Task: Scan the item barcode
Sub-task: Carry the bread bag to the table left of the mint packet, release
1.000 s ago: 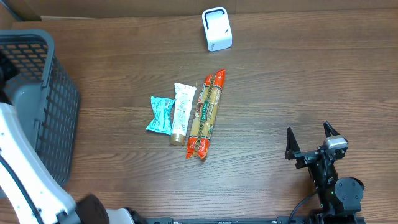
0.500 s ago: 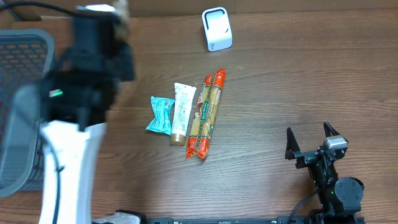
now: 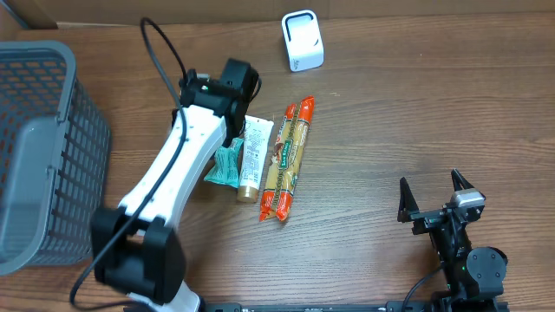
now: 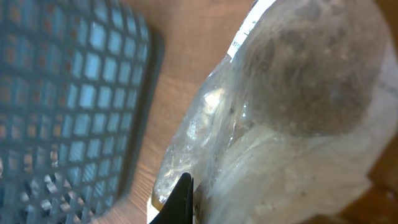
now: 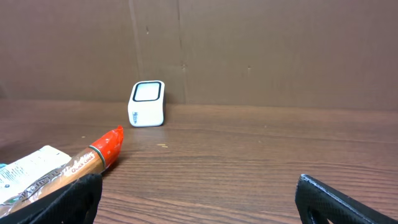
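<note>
The left gripper (image 3: 236, 82) hung above the table's middle, over the top of the tube (image 3: 254, 156) and the teal packet (image 3: 227, 169). Its jaws were together, seemingly pinched on the film of a clear bag (image 4: 292, 112) that filled the left wrist view. From overhead the bag was hidden under the arm. The scanner (image 3: 303, 40) stood well apart at the far edge, beyond the orange pasta pack (image 3: 286, 160). The right gripper (image 3: 430, 184) sat at the near right with its jaws wide apart and nothing between them.

The main risk looked like the grip. Thin, slack film held at one spot could slide out, dropping the bag onto the items below. A swinging bag might also brush the tube or the pasta pack and push them askew on the way over. A white printed strip showed at the bag's edge, but whether it carried the barcode could not be told. If the code faced away from the scanner, or lay across crumpled, glossy film, the read would likely fail. The basket (image 3: 87, 130) stood clear at the left.
</note>
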Robot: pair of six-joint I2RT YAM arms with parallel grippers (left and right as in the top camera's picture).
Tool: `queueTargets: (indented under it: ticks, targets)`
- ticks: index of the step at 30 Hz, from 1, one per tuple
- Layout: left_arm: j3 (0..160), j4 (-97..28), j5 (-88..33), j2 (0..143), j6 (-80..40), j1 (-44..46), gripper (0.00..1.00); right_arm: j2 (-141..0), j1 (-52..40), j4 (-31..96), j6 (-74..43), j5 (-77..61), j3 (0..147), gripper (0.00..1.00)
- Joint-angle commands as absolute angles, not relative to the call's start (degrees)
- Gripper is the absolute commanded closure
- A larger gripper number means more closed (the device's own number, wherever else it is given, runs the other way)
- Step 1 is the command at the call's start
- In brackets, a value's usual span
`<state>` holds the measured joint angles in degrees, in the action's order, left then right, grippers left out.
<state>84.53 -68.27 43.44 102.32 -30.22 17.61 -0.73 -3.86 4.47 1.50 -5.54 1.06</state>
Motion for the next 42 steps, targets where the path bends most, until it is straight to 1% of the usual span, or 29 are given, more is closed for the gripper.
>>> queueTargets:
  ticks: [1, 5, 8, 13, 18, 21, 24, 26, 30, 32, 35, 42]
  targets:
    - [80.62, -68.14, 46.81, 106.89, -40.12, 16.53, 0.96, -0.16, -4.21, 4.16, 1.76, -4.99, 0.45, 0.00]
    - [78.87, -68.23, 46.41, 109.69, -48.27, 16.53, 0.96, -0.16, -4.21, 4.16, 1.76, -4.99, 0.45, 0.00]
    - [78.74, -67.05, 42.76, 110.26, -54.41, 16.16, 0.96, -0.16, -4.21, 4.16, 1.76, -4.99, 0.45, 0.00]
    - [78.74, -61.23, 33.91, 110.26, -54.85, 16.16, 0.96, -0.16, -4.21, 4.16, 1.76, -4.99, 0.45, 0.00]
    - [78.72, -59.29, 31.57, 110.26, -54.81, 16.16, 0.96, -0.16, -4.21, 4.16, 1.76, -4.99, 0.45, 0.00]
    - [78.72, -58.98, 31.90, 110.26, -52.88, 16.03, 0.96, -0.16, -4.21, 4.16, 1.76, -4.99, 0.45, 0.00]
    - [78.19, -56.27, 29.98, 110.26, -46.96, 16.23, 0.95, -0.16, -4.21, 4.16, 1.76, -4.99, 0.45, 0.00]
    - [77.69, -52.88, 24.80, 110.26, -40.73, 16.73, 0.96, -0.16, -4.21, 4.16, 1.76, -4.99, 0.45, 0.00]
    - [76.97, -45.74, 10.11, 110.28, -26.15, 18.61, 0.95, -0.16, -4.21, 4.16, 1.76, -4.99, 0.45, 0.00]
    - [76.97, -44.40, 5.50, 110.28, -22.15, 19.90, 0.96, -0.16, -4.21, 4.16, 1.76, -4.99, 0.45, 0.00]
    - [76.95, -44.38, 3.55, 110.28, -22.37, 22.00, 0.96, -0.16, -4.21, 4.16, 1.76, -4.99, 0.45, 0.00]
    - [76.97, -45.65, -1.56, 110.28, -30.11, 26.26, 0.96, -0.16, -4.21, 4.16, 1.76, -4.99, 0.45, 0.00]
